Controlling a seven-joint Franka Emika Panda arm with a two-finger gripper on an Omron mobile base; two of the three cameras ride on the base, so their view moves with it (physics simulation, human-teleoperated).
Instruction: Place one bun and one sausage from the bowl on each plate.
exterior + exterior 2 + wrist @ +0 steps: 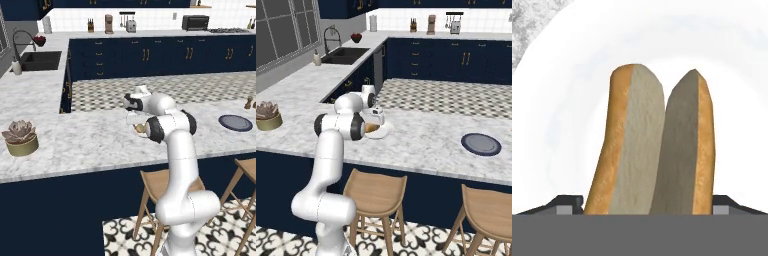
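1. One bun [654, 145], split down its length into two halves, stands over the white plate [557, 125] in the hand view; crust faces outward, cut faces lean together.
2. White plate [387, 131] sits on the marble desk [426, 135], right under the wrist in the right base view. A bit of bun colour shows at the plate beside the forearm.
3. Step in hand, by my read: setting the bun on the white plate. To do it well, let it settle near the plate's middle, then lift straight away so the fingers don't drag or tip the halves. Leave room beside it for a sausage.
4. Pincer [647, 207]: jaws stand wide, one dark tip either side of the bun's near end. Can't tell whether the pads are touching the crust or just clear of it, so can't call it a grip.
5. Dark plate [481, 144] lies on the same desk, well apart from the white plate, nothing on it.
6. Potted succulent [20, 137] sits well apart from the white plate on its other side.
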